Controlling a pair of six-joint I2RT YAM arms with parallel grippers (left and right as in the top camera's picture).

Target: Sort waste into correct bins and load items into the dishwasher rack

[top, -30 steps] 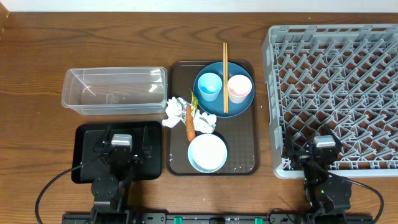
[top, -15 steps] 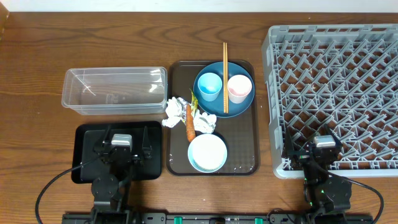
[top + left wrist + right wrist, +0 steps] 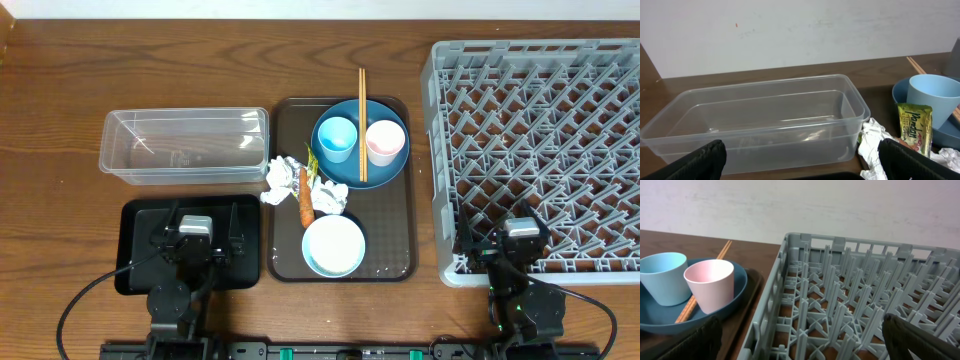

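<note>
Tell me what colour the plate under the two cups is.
Dark blue; the overhead view shows the plate best.

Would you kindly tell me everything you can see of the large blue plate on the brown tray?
The blue plate is round, a deep matte blue with a raised rim, and looks like ceramic or plastic. It lies flat on the far half of the brown tray. A light blue cup and a pale pink cup stand upright on it, side by side. Wooden chopsticks lie between them and jut past its far rim. Crumpled napkins sit by its near-left edge; contact is unclear.
</note>
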